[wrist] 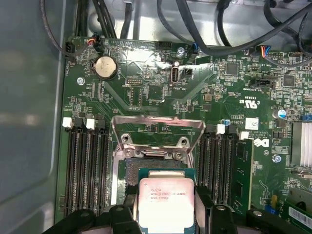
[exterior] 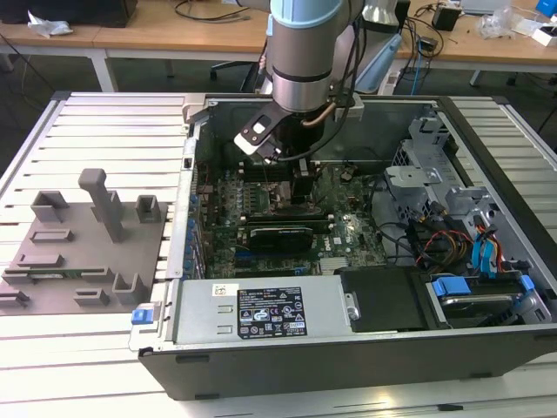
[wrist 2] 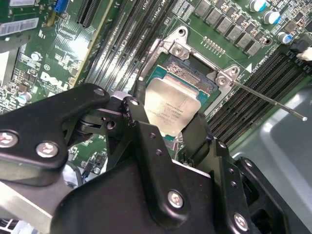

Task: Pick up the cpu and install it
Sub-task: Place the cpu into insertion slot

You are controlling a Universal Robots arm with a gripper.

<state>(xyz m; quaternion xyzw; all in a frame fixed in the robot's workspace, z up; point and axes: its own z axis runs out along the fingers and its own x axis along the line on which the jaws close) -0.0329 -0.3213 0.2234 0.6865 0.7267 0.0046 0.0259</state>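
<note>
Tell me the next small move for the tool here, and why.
Probably ease straight down, keeping the grip: the tool flanks the cpu on two sides, right over the socket, whose load plate stands open. The cpu does not yet sit in the socket.

Black label (exterior: 270,312) on grey metal box (exterior: 196,315) at case front, exterior view: white print and small symbols, wording cannot be made out. Top plate of cpu (wrist: 165,200), first wrist view: few lines of fine dark print, unreadable. Green board (wrist: 146,92): white logo, certification mark, tiny part codes, white sticker (wrist: 251,123).
</note>
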